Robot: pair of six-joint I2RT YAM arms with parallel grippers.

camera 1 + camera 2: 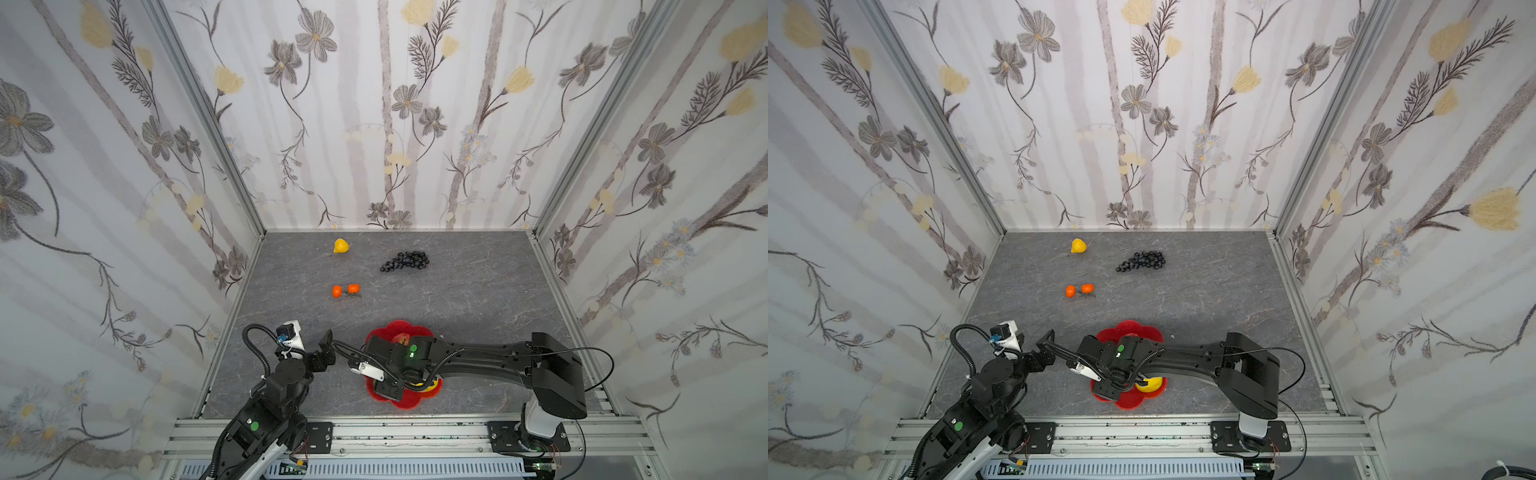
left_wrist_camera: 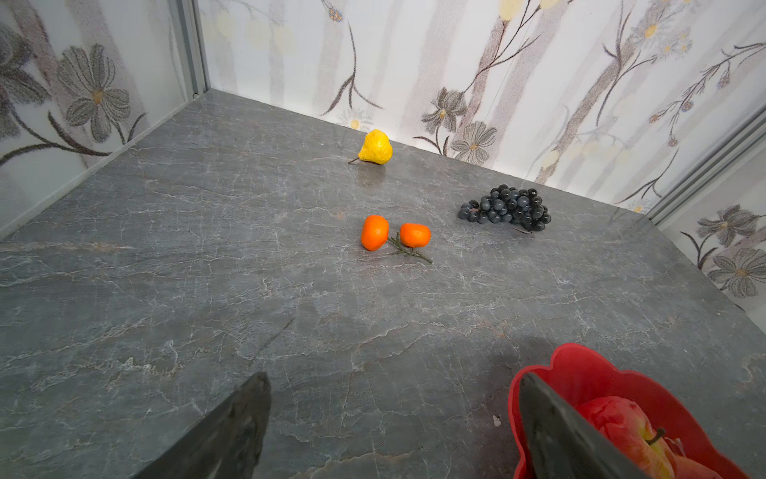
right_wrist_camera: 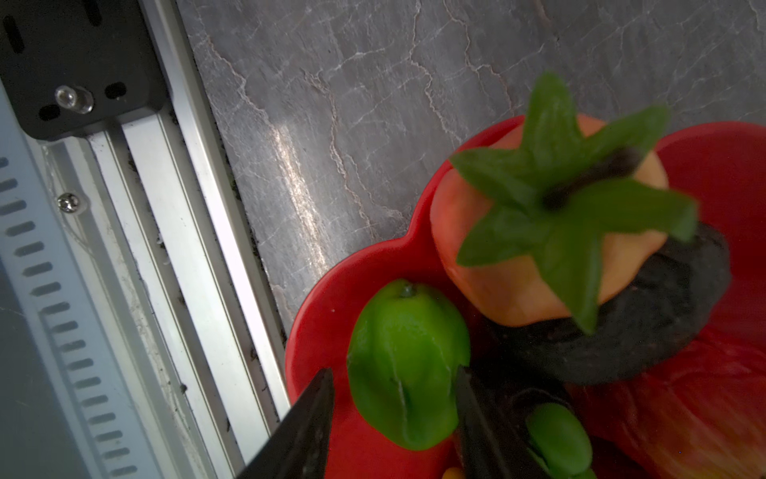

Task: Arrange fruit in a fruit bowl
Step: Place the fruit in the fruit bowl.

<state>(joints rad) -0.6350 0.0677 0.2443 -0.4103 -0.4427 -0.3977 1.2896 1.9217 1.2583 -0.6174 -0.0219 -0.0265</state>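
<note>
Green fruit (image 3: 404,331) sits in the red fruit bowl (image 3: 315,315), the right gripper (image 3: 394,370) spread loosely around it, probably letting go, while the left gripper (image 2: 391,376) hangs spread wide beside the bowl, facing leftover oranges (image 2: 375,232).

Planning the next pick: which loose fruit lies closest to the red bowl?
The two small oranges on one stem; the yellow pear and dark grapes lie farther from the bowl.

Two oranges (image 2: 374,232), one yellow pear (image 2: 375,147), one bunch of dark grapes (image 2: 507,207), one red bowl (image 2: 580,365) — and in it one green fruit (image 3: 406,365), one black avocado (image 3: 646,331), one leaf-topped fruit (image 3: 510,282), one red apple (image 2: 617,423), one yellow lemon (image 1: 1152,384).
</note>
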